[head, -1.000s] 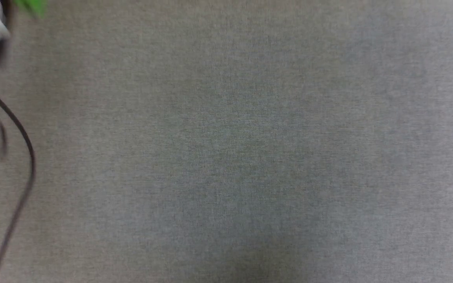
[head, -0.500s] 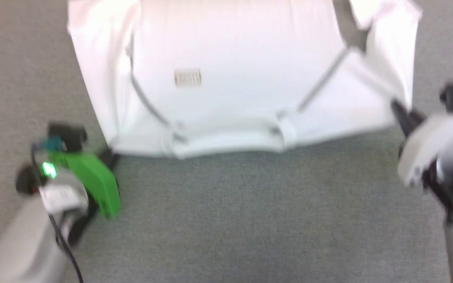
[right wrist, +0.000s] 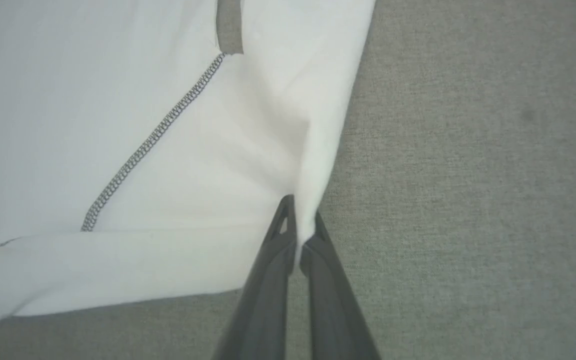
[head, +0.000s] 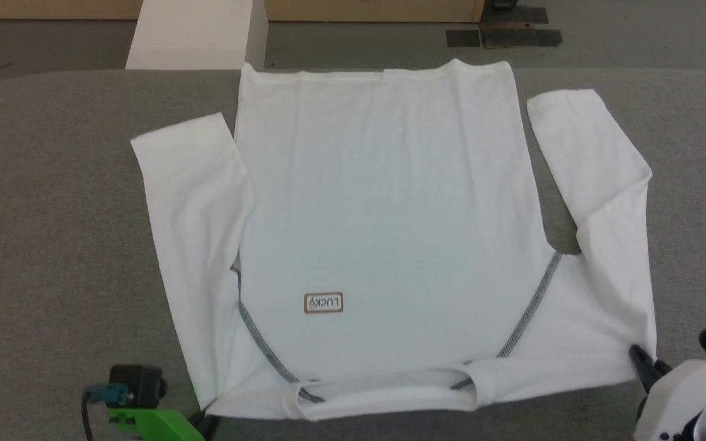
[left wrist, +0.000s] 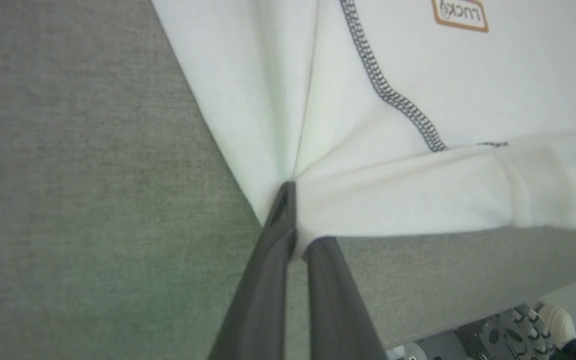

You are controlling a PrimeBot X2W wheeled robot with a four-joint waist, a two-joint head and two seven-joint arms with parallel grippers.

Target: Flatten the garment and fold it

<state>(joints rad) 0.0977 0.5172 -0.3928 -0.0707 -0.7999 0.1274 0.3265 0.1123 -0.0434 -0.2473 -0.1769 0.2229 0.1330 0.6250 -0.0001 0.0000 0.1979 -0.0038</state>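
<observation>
Both grips are closed on cloth: the left end effector [left wrist: 295, 220] pinches the near left shoulder corner of the garment [head: 383, 214], and the right end effector [right wrist: 299, 215] pinches the near right shoulder corner. Each has just a small bite of thin fabric between its dark fingers.

The likeliest trouble is a slip. With so little cloth in each pinch, a sharp tug or a quick lift could pull a corner free, and that side would drop and crumple. An uneven pull, one arm ahead of the other, would skew the body and wrinkle it along the shoulders. Dragging nearward could also take the neckband [head: 383, 392] over the near edge of the worktop [head: 53, 214], since it already lies close to that edge.

The garment is a white long-sleeved top lying nearly flat in the middle of the grey worktop, neck toward the robot, with its hem [head: 377, 70] reaching the far edge. The left sleeve [head: 190, 245] lies straight along the body, touching it. The right sleeve [head: 598, 159] runs far and inward with a bend, and a strip of worktop shows between it and the body. Dark zigzag stitching [head: 531, 306] runs along both shoulder seams, and a small brown-edged label [head: 323, 303] sits on the chest. A white box [head: 197, 33] stands beyond the far edge
</observation>
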